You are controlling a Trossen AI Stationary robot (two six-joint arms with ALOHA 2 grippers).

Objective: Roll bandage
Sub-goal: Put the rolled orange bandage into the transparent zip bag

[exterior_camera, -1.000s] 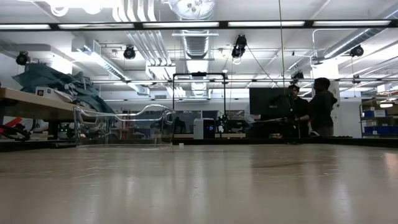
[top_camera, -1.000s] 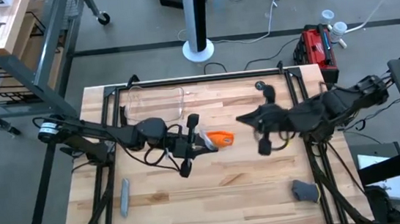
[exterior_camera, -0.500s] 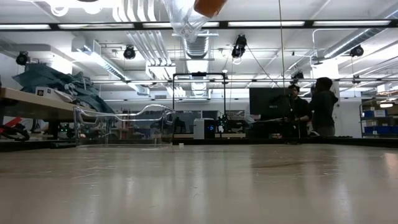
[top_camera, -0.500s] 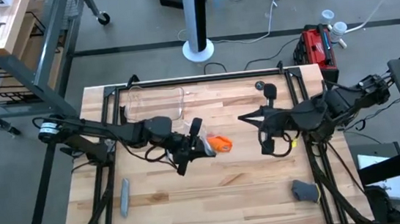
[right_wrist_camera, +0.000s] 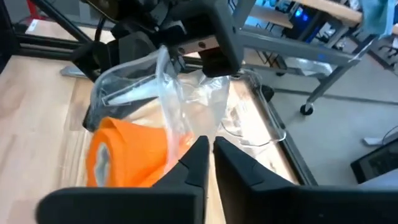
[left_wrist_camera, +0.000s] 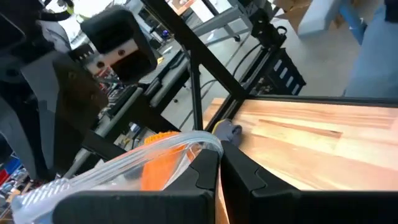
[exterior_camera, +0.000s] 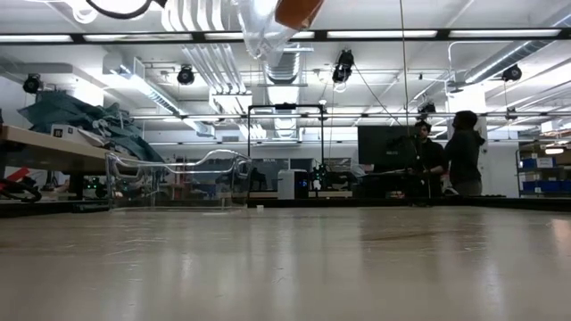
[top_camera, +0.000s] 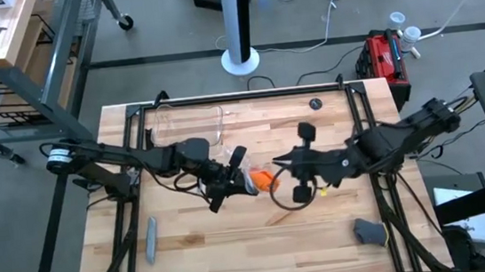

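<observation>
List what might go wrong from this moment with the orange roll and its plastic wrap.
1. The bandage sits loose in the clear plastic wrap, held in the air. If the wrap opens, the roll may drop to the table.
2. The left gripper pinches only the wrap, not the roll, so the hold could slip.
3. The right gripper is shut beside the thin wrap, close to the left arm; a snag could tear it, or the arms could bump.

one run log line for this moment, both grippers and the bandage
left gripper: shut on plastic wrap | bandage: orange roll inside wrap, held above table | right gripper: shut, at wrap
</observation>
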